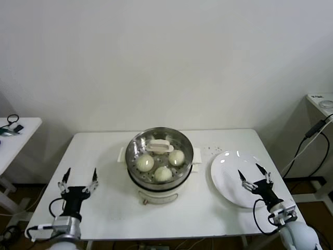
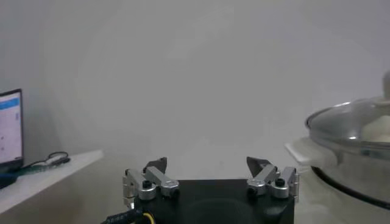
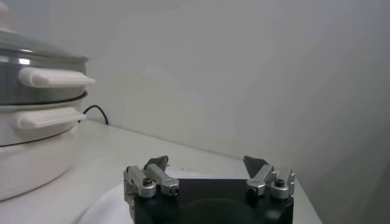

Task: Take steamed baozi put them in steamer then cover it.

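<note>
The left pincer (image 1: 79,176) and right pincer (image 1: 256,173) sit nearest the head camera, at the near edge of the table (image 1: 104,156). Both hold their fingers spread wide with nothing between them.

Ahead of the left pincer and off toward the right one stands the steamer (image 1: 159,161), well apart from both. The cover (image 1: 159,148) already rests on it, its white handle (image 1: 161,146) at centre. Through the glass three baozi (image 1: 163,173) show plainly; a fourth may lie under the handle, but that cannot be told. In the left wrist view the cover's rim (image 2: 350,125) looks seated level on the steamer.

The right pincer hangs above the plate (image 1: 229,174), which lies bare beneath it, so by the look of things the job is finished or all but.

Risks from here, as a judgement: the right pincer sits low over the plate, and a careless drop could strike it or push it toward the table edge just beside. Either arm swinging inward could clip a steamer side handle (image 3: 55,77) and jolt the cover off. The black cord (image 3: 97,112) behind the steamer could snag an arm reaching past.
</note>
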